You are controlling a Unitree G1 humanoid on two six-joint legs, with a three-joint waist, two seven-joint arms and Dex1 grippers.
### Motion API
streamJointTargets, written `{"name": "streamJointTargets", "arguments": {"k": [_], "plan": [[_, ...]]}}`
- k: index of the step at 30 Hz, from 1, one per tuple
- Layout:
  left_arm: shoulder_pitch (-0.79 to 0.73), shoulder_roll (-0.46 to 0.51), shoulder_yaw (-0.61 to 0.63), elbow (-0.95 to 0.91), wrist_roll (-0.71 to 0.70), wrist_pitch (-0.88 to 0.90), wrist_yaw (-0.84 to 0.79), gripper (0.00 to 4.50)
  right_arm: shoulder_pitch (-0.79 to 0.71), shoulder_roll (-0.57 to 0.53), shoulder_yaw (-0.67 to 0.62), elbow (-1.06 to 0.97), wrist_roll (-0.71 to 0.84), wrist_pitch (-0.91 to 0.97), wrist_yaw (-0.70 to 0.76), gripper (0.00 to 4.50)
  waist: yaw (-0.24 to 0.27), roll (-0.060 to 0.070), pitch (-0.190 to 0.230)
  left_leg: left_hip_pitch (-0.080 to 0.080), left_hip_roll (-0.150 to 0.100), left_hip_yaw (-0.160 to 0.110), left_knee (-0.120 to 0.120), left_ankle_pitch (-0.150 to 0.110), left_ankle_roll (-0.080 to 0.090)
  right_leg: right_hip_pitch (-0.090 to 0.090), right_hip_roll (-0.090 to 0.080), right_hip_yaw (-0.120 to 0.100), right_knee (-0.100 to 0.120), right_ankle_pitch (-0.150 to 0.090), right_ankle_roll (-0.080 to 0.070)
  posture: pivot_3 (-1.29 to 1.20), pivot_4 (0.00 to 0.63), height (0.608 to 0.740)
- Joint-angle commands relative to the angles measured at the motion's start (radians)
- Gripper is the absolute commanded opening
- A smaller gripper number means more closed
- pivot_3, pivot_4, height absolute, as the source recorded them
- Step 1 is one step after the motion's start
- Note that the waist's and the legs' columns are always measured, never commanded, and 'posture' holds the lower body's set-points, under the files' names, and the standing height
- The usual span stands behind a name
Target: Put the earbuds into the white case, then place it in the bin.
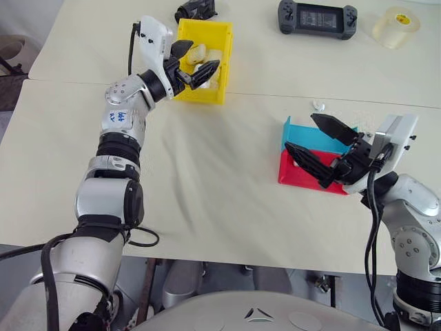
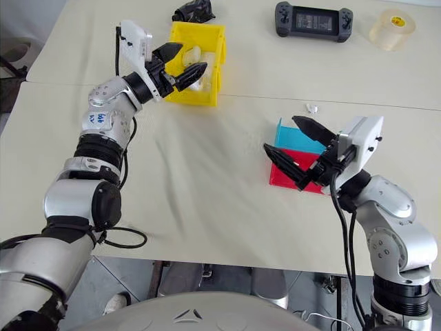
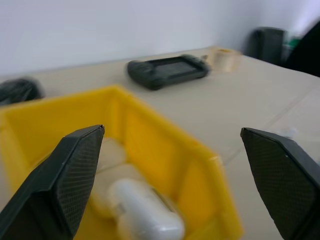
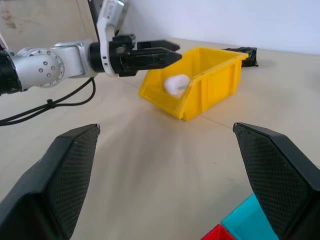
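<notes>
Inside the yellow bin (image 1: pixel 204 93) lies a white case (image 3: pixel 146 213), among other white cases. Over the bin's near rim hangs the left gripper (image 1: pixel 194 62), fingers spread wide and holding nothing. Well apart, the right gripper (image 1: pixel 318 147) gapes empty over the red tray (image 1: pixel 295 176) and blue tray (image 1: pixel 302 134).

arms: silver segments, black joints | tools: black fingers, white housings | black cables | left arm (image 1: pixel 122 117): blue handwriting
</notes>
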Motion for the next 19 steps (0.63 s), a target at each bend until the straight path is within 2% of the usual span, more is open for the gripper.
{"name": "streamJointTargets", "arguments": {"k": [1,6,10,13,19], "plan": [[0.118,0.068,-0.007,-0.222,-0.039,0.017,-0.12,4.45,-0.004,-0.006,-0.016,-0.017,0.002,-0.024,0.008,4.5,-0.006,0.0,0.0,0.0,0.0,0.0,0.0,0.0,0.0,0.0,-0.001,0.0,0.0,0.0,0.0,0.0,0.15,0.74],[0.378,0.209,-0.031,-0.588,-0.099,0.093,-0.289,4.45,-0.008,-0.039,-0.032,0.039,-0.013,-0.042,0.056,4.5,-0.024,0.0,0.0,0.001,0.004,0.0,0.0,0.0,-0.001,0.0,-0.001,0.01,0.0,0.0,0.0,0.0,0.15,0.74],[0.552,0.267,0.043,-0.774,-0.169,0.11,-0.293,4.45,-0.007,-0.093,-0.061,0.093,-0.027,-0.062,0.128,4.5,-0.014,0.0,0.0,0.001,0.003,-0.001,0.001,0.001,-0.001,0.002,-0.002,0.011,-0.001,0.0,0.0,0.0,0.15,0.74],[0.651,0.317,0.074,-0.853,-0.166,0.129,-0.267,4.45,0.011,-0.145,-0.078,0.138,-0.049,-0.088,0.197,4.5,-0.014,0.0,0.0,0.001,0.003,-0.002,0.0,0.0,0.0,0.002,-0.003,0.011,-0.001,0.0,0.0,0.0,0.15,0.74],[0.732,0.326,0.085,-0.922,-0.143,0.12,-0.186,4.45,0.033,-0.158,-0.092,0.222,-0.105,-0.174,0.269,4.5,-0.004,0.0,0.0,0.002,0.003,-0.002,0.0,0.0,0.0,0.003,-0.003,0.011,-0.002,0.0,0.0,0.0,0.15,0.74]]}}
